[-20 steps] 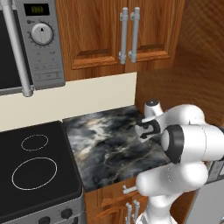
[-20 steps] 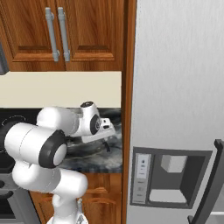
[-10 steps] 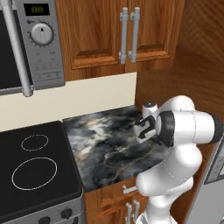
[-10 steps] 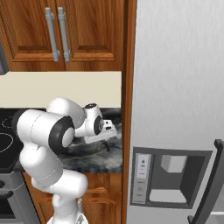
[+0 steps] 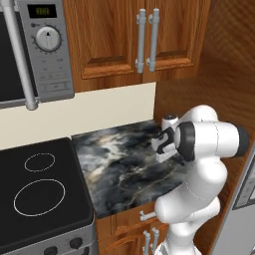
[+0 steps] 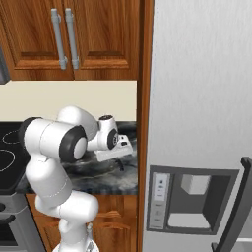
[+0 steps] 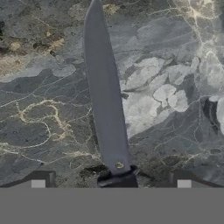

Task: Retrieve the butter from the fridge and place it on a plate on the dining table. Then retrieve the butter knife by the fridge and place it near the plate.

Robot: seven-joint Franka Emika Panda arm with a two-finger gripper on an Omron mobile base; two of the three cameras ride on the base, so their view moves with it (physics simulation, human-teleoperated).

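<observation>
The butter knife (image 7: 105,96) lies flat on the short marbled counter (image 7: 175,65), its grey blade running up the hand view and its dark handle at the bottom. My gripper (image 7: 113,181) hangs open just above the handle, one fingertip (image 7: 43,179) on either side of it, touching nothing. From the base, the hand is low over the counter's (image 5: 119,169) right end, close to the light grey fridge (image 6: 197,98), with the gripper (image 6: 119,162) pointing down. The fridge's right door is open. The butter, the plate and the dining table are out of view.
A black cooktop (image 5: 40,194) adjoins the counter on the left, under a microwave (image 5: 30,50). Wooden wall cabinets (image 5: 144,40) hang above. A wooden side panel (image 6: 143,123) stands between counter and fridge. The fridge's dark handle (image 6: 236,206) and dispenser panel (image 6: 184,202) are at the lower right.
The arm has folded in a little and the hand has sunk slightly towards the counter. The jaws have stayed open.
</observation>
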